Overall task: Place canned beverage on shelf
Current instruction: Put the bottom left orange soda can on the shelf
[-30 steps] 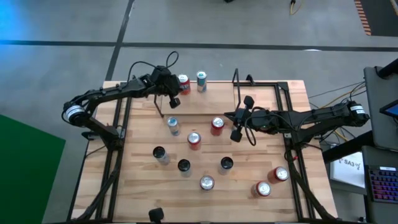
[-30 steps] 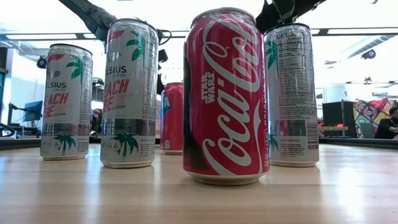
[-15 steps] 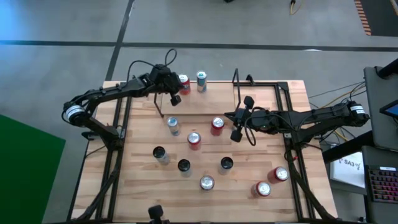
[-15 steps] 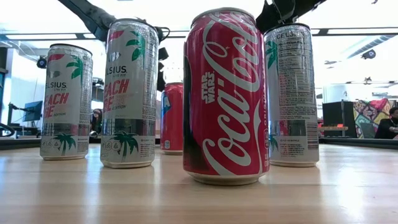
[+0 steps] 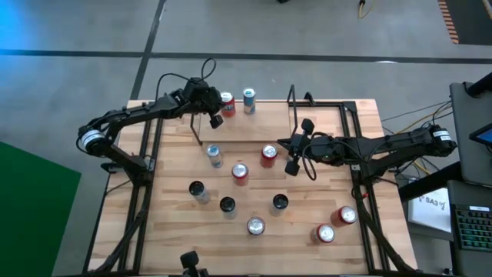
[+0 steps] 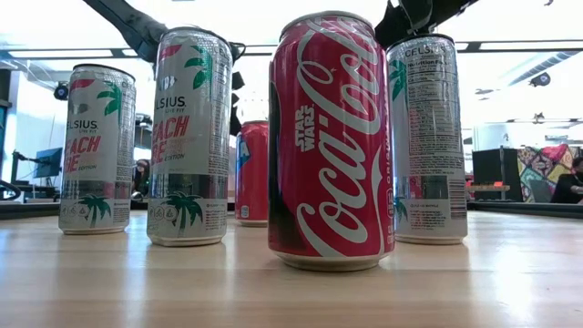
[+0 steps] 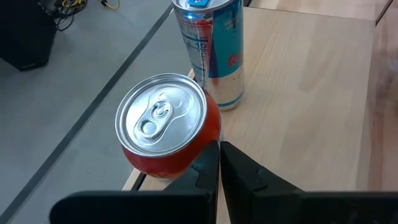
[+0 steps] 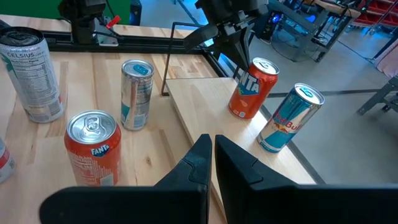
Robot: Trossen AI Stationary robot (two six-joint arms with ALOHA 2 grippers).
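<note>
- Two cans already stand on the shelf (image 5: 254, 123) at the far edge of the bench (image 5: 323, 192): an orange Fanta can (image 5: 227, 102) and a slim Red Bull can (image 5: 249, 100) just to its right, close together but not clearly touching.
- Both are upright on the shelf's light wooden floor, near its far lip; the Fanta can sits close to the edge in the left wrist view, so it may be less secure than its neighbour.
- Left end effector (image 5: 216, 118) hangs just beside the Fanta can on its near side, fingers pressed together and holding nothing; whether it touches the can I cannot tell.
- Right end effector (image 5: 291, 158) waits over mid-bench, right of a red can (image 5: 268, 155), fingers also together and empty.
- Nine or so cans are left loose on the bench: a slim silver can (image 5: 214, 155), another red one (image 5: 241, 172), three dark-topped cans nearer, and more at the near right.
- By my reading the job is only begun; most cans are not yet shelved, and neither arm has one in hand.
</note>
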